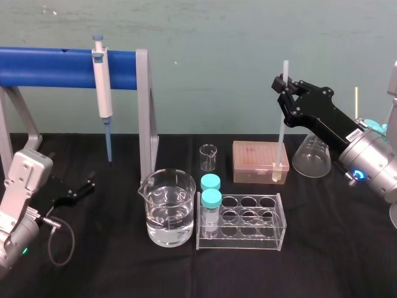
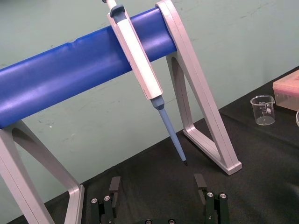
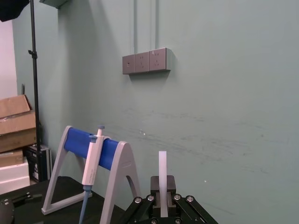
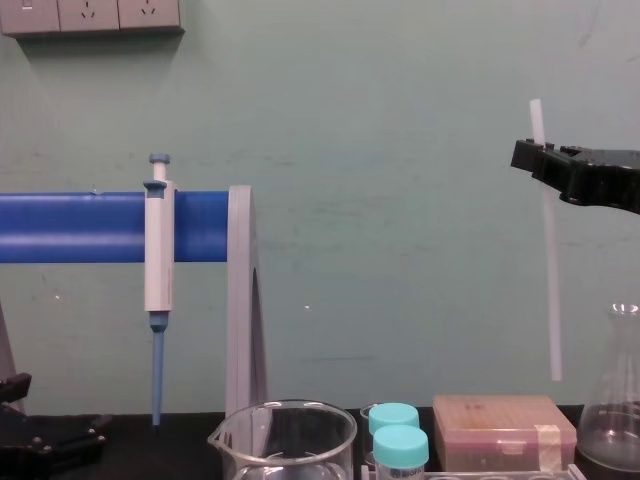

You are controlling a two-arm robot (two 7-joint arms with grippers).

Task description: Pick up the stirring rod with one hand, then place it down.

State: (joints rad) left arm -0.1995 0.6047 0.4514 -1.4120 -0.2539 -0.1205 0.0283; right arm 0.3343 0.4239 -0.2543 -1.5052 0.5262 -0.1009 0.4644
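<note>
The stirring rod (image 1: 281, 124) hangs upright, clear of the desk (image 1: 335, 261). The right claw (image 1: 282, 84) pinches it near its top, jaws closed tight on it. Its lower end dangles just over the pink tip box (image 1: 254, 158). A flask (image 1: 310, 158) stands at 3 o'clock from the box and a tube rack (image 1: 248, 241) at 6.

To set the rod down well, I'd carry it to bare cloth away from the glass, tilt it flat, and let go low.

The left claw (image 1: 84, 186) lies parked at 9 o'clock, jaws apart. The right arm's small label is too tiny to read.
</note>
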